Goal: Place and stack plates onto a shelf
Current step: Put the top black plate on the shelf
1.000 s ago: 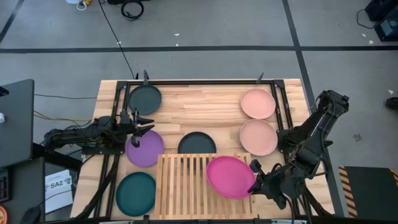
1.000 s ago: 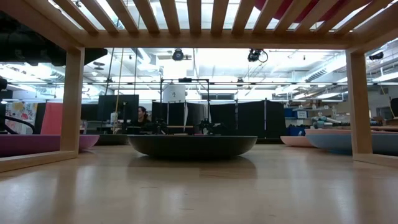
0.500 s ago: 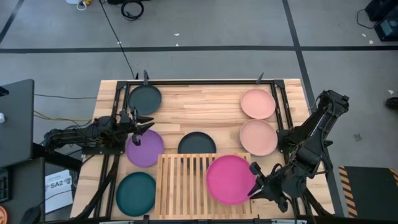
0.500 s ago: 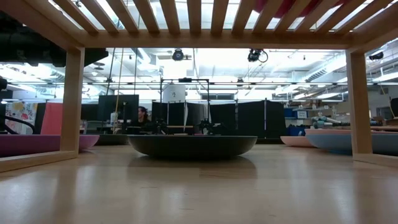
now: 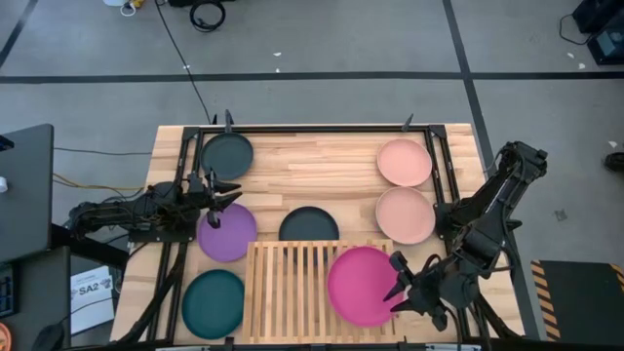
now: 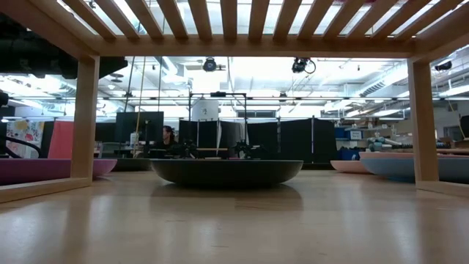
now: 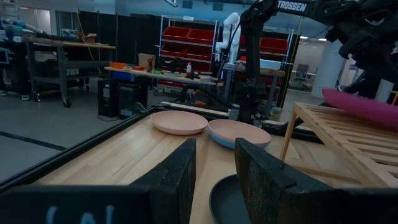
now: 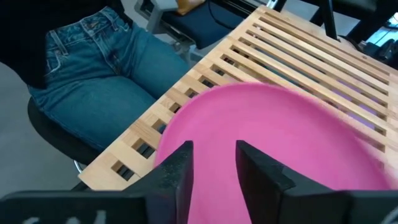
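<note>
A magenta plate [image 5: 361, 286] sits over the right half of the slatted wooden shelf [image 5: 288, 283], and my right gripper [image 5: 398, 283] is opening at its right edge. The left wrist view shows this plate [image 7: 367, 109] just above the slats. My left gripper [image 5: 219, 192] waits open above the far edge of the purple plate [image 5: 226, 234]. Resting flat on the table are the teal plate [image 5: 213, 302], two dark grey plates [image 5: 226, 156] [image 5: 308, 224] and two pale pink plates [image 5: 404, 162] [image 5: 405, 214]. My right gripper is letting go of the magenta plate at its right near rim [image 8: 163, 152], coming from the table's right and slanting down. The fingers [image 8: 258, 177] hide the place of contact, so any remaining touch stays unseen. The plate lies nearly flat over the shelf's slats.
Black frame rails [image 5: 185, 175] run along both sides of the plank table. The shelf's left half [image 5: 283, 283] is bare slats. A seated person's jeans [image 8: 93, 68] show beyond the table's near edge. From under the shelf, the low view shows a dark plate [image 6: 227, 170].
The magenta plate, tilted over the shelf a second ago, has tipped down to lie flatter, and its near edge has come toward the shelf's near edge. My right gripper has stayed at its right rim and shifted only a little. The left arm has kept still.
</note>
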### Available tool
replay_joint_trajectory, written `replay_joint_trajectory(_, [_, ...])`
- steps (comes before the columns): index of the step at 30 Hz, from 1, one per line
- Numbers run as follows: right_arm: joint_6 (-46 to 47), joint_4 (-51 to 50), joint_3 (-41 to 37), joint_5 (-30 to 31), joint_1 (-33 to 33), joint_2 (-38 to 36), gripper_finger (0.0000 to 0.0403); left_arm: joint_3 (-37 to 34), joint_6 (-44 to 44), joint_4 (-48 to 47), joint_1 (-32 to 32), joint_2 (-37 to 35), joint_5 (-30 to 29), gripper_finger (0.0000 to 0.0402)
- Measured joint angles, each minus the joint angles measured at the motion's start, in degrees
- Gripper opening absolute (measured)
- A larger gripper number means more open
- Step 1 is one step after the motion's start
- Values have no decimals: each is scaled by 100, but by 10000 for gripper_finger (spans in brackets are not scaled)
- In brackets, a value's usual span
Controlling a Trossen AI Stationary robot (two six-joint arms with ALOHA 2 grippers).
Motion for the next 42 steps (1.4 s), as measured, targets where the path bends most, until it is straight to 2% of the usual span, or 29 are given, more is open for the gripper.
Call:
replay_joint_trajectory(15, [2,42,0,24,-125,0,183,0,-1,-2,0,0,0,116])
replay_joint_trajectory(29, [-235,22,-1,24,-730,-27,183,-2,-151,0,-1,0,-56,116])
replay_joint_trajectory(34, [-867,-29,-2,24,-934,-398,183,0,-439,3,1,-1,-493,116])
replay_joint_trajectory(42, [-1103,-448,-2,466,-1576,-1524,183,222,-457,-21,5,7,-552,116])
